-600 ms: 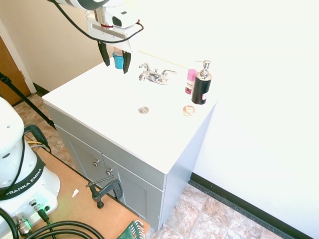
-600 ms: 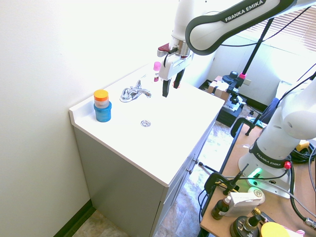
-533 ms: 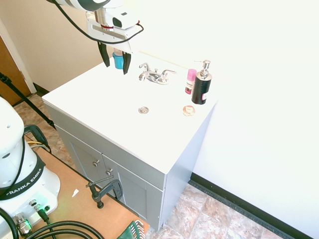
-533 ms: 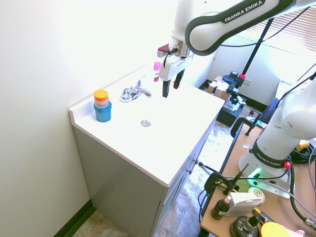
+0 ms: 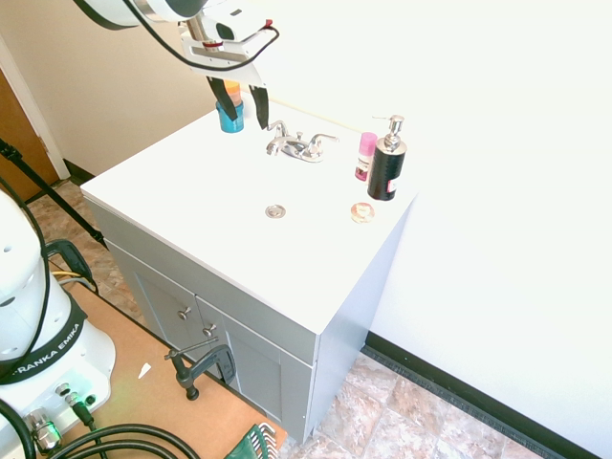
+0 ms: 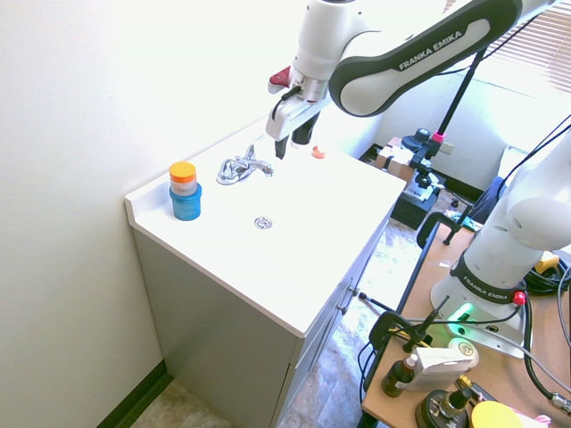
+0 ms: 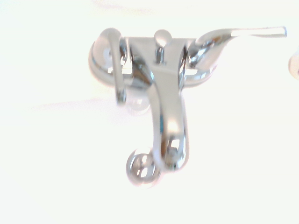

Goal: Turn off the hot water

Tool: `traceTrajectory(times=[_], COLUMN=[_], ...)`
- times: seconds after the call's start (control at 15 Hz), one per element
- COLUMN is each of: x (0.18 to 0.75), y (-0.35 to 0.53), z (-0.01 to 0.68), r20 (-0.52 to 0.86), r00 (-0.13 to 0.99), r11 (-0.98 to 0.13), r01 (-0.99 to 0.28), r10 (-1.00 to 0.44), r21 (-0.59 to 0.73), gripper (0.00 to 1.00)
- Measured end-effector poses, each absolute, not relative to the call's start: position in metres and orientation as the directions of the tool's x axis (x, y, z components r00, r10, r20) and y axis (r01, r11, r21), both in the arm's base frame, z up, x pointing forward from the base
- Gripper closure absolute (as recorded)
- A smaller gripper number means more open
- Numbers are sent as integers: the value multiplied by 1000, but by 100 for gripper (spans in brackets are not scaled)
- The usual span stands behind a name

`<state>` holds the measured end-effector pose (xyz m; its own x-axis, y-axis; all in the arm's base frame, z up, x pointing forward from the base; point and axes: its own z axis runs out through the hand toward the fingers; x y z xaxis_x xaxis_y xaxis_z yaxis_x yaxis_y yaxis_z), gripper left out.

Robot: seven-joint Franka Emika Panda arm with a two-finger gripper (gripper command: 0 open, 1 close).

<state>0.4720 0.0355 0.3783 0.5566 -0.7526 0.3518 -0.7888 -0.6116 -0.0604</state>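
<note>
A small chrome faucet (image 5: 298, 145) (image 6: 243, 167) stands at the back of the white vanity top (image 5: 191, 206). It has a short spout and two lever handles. The wrist view shows the faucet (image 7: 161, 93) from above. One handle (image 7: 112, 60) curls toward the spout and the other handle (image 7: 233, 35) points sideways. No stream of hot water shows. My gripper (image 5: 244, 98) (image 6: 291, 143) hangs open just above and in front of the faucet. Nothing is between its fingers.
A blue jar with an orange lid (image 6: 185, 192) stands at one end of the counter's back. A pink bottle (image 5: 365, 155) and a black pump bottle (image 5: 386, 163) stand at the other end. The drain (image 5: 275, 210) and a small round dish (image 5: 362, 212) lie in front.
The gripper has swung toward the faucet and the back wall, and now hangs close over the faucet. It is still open.
</note>
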Motion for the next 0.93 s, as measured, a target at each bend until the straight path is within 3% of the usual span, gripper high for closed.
traceTrajectory(times=[0.27, 0.93], x=[518, 576], y=[52, 54], z=[361, 306], r20=[477, 539], r00=[510, 525], r11=[-605, -599], r01=[-794, -799], r10=[-716, -658], r21=[-59, 47], gripper=[0, 0])
